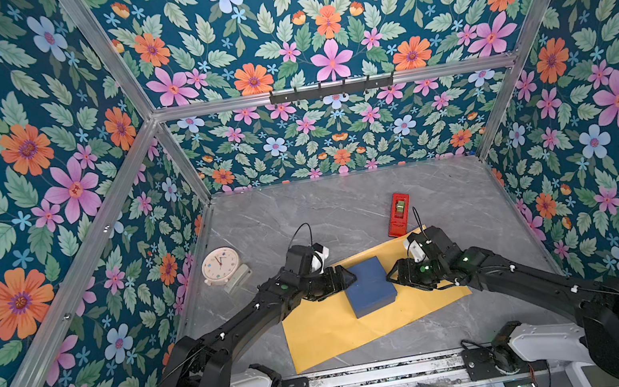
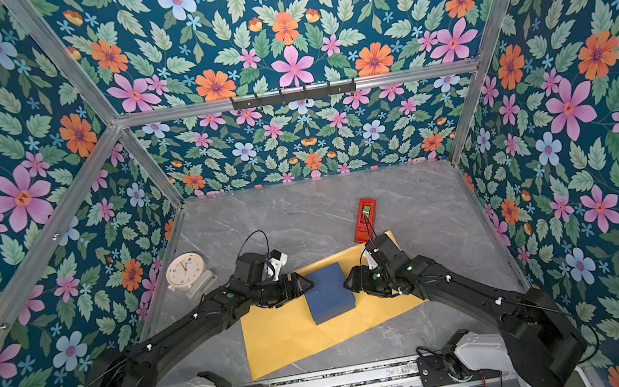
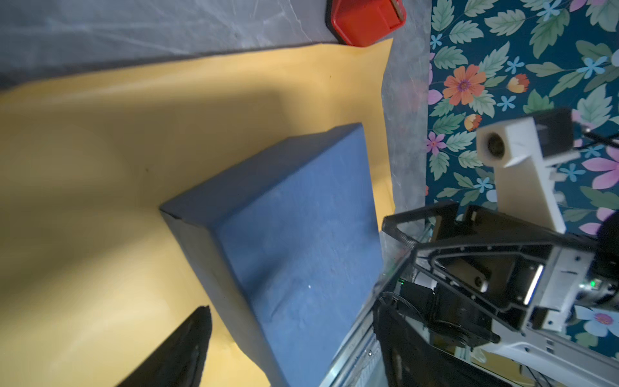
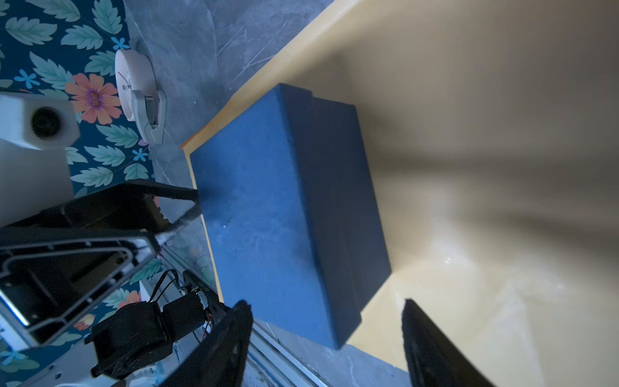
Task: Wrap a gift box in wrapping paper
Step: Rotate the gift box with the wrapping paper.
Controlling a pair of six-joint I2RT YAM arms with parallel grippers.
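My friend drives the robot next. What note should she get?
Left gripper: open, empty, beside the flat dark blue cardboard gift box.
Right gripper: open, empty, at its opposite side.
Box lies on the yellow-orange wrapping paper sheet, spread flat on the grey marble table.
Done: box on paper.
To do: all folds, then taping; red plastic tape dispenser sits by the paper's far corner.

- I see the wrapping paper [image 1: 330, 334] lying on the table [image 1: 302, 212], with the gift box [image 1: 371, 286] on it.
- The left gripper [image 1: 349, 276] is at the box's left side, the right gripper [image 1: 389, 274] at its right.
- The tape dispenser [image 1: 399, 214] lies just behind the paper's far right corner.
- The clock [image 1: 220, 264] sits behind and left, apart from the paper.
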